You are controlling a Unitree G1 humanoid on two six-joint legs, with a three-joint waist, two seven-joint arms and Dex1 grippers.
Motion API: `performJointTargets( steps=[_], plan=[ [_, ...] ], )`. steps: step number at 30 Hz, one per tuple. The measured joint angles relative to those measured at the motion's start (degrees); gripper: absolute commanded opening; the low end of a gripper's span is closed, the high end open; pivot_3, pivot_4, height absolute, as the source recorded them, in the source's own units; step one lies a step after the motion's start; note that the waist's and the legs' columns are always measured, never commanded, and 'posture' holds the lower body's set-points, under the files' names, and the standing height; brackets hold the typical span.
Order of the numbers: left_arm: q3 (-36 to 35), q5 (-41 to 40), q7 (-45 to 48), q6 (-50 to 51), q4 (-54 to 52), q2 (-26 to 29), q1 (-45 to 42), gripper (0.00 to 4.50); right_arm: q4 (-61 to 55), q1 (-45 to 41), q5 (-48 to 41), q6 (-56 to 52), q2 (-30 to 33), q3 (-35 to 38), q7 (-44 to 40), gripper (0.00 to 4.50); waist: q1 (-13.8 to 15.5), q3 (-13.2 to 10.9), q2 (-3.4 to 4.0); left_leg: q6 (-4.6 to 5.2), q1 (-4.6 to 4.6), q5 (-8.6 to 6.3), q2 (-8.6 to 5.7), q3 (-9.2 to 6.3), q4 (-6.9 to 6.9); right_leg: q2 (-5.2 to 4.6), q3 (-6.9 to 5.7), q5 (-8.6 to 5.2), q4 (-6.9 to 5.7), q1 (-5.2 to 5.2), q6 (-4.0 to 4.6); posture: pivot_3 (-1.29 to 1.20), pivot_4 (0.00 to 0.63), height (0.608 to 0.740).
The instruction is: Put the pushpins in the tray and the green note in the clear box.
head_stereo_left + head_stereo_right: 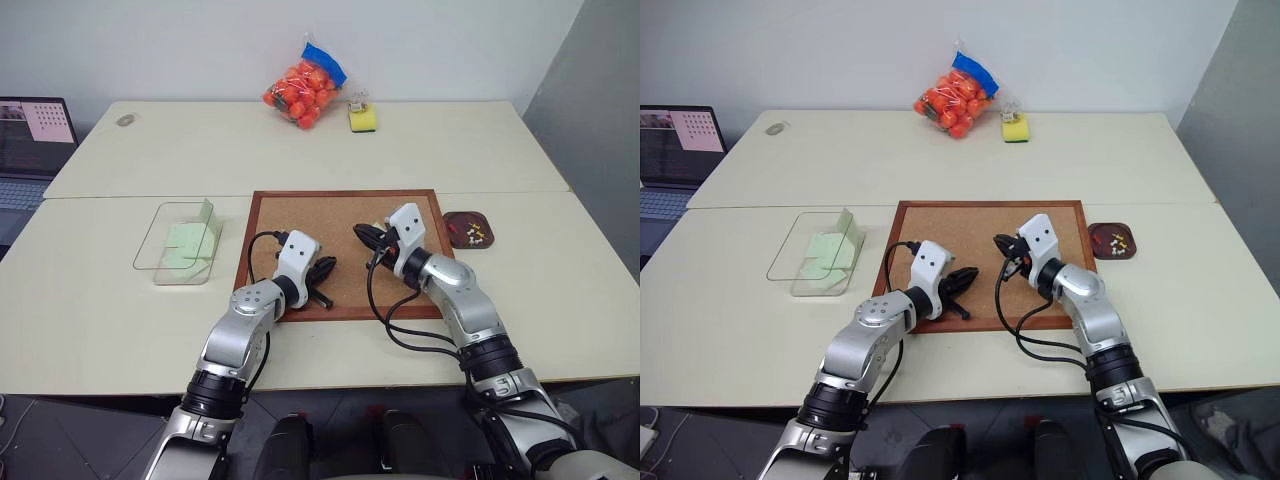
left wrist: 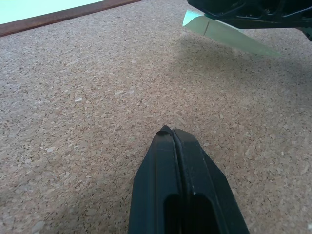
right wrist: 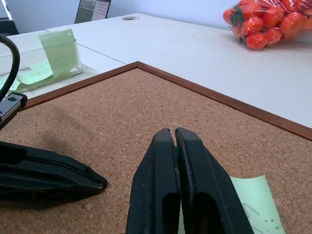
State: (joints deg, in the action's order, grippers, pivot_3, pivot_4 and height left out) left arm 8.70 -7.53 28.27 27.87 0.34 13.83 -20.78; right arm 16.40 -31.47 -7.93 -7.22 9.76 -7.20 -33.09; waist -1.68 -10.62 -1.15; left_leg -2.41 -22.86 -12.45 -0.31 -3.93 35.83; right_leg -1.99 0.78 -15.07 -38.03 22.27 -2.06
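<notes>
One green note (image 3: 253, 200) pinched in the right gripper (image 1: 368, 238), lifted just off the corkboard (image 1: 300, 215); part of it is hidden behind the fingers. At least two more green notes already lie in the clear box (image 1: 160, 262), left of the board. Tray (image 1: 452, 222) sits right of the board with several pushpins (image 1: 476, 235), too small to count. Right arm is angled inward. Left gripper (image 1: 326, 272) is clenched empty, low over the cork, pointing at the right one.
</notes>
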Motion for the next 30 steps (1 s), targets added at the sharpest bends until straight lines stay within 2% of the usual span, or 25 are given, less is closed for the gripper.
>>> performJointTargets(
  steps=[2, 5, 13, 20, 25, 30],
  plan=[
    [0.3, 0.5, -0.1, -0.9, 0.0, 0.0, 0.2, 0.0, -0.3, 0.0, 0.0, -0.6, 0.1, 0.8, 0.9, 0.04, 0.0, 0.0, 0.0, 0.0, 0.0, 0.0, 0.0, 0.0, 0.0, 0.0, 0.0, 0.02, 0.0, 0.0, 0.04, 0.0, 0.15, 0.74],
    [0.1, 0.6, -0.1, -1.2, -0.2, -0.6, 0.6, 0.47, -0.4, 0.0, 0.0, -1.8, 0.1, 2.5, 3.3, 0.0, 0.0, 0.0, 0.0, 0.0, -0.01, 0.0, 0.0, 0.0, 0.0, -0.01, 0.0, 0.04, 0.0, 0.01, 0.07, 0.0, 0.15, 0.74],
    [-0.5, -4.1, 0.4, -1.2, -3.2, -5.6, 2.4, 1.97, -2.9, -5.6, -2.9, -8.7, -3.9, 10.2, 14.5, 0.0, -0.1, 0.0, 0.0, 0.0, -0.05, 0.0, 0.02, 0.01, -0.02, 0.02, 0.01, 0.04, -0.01, 0.05, 0.08, 0.0, 0.15, 0.74],
    [-0.2, -3.0, -1.9, -7.3, -3.0, -8.0, 2.0, 3.52, -4.2, -9.0, -7.3, -15.4, -7.1, 15.3, 22.1, 0.0, 0.0, 0.0, 0.0, 0.0, -0.07, 0.0, -0.01, 0.04, -0.02, -0.01, 0.02, 0.05, 0.01, 0.05, 0.09, 0.0, 0.15, 0.74],
    [0.0, -0.5, -5.0, -14.6, 1.8, -11.3, -1.3, 4.39, -6.7, -10.2, -12.0, -21.5, -9.8, 19.0, 26.5, 0.0, 0.1, 0.0, 0.0, 0.01, -0.08, 0.0, -0.01, 0.05, -0.01, -0.01, 0.01, 0.05, 0.0, 0.06, 0.09, 0.0, 0.15, 0.74],
    [0.1, 1.2, -6.5, -19.1, 7.3, -13.1, -3.8, 4.46, -10.3, -10.3, -16.2, -26.3, -11.3, 20.5, 29.4, 0.0, 0.0, 0.0, 0.01, 0.01, -0.09, 0.0, -0.01, 0.07, -0.02, 0.01, 0.02, 0.05, 0.0, 0.08, 0.09, 0.0, 0.15, 0.74]
  ],
)
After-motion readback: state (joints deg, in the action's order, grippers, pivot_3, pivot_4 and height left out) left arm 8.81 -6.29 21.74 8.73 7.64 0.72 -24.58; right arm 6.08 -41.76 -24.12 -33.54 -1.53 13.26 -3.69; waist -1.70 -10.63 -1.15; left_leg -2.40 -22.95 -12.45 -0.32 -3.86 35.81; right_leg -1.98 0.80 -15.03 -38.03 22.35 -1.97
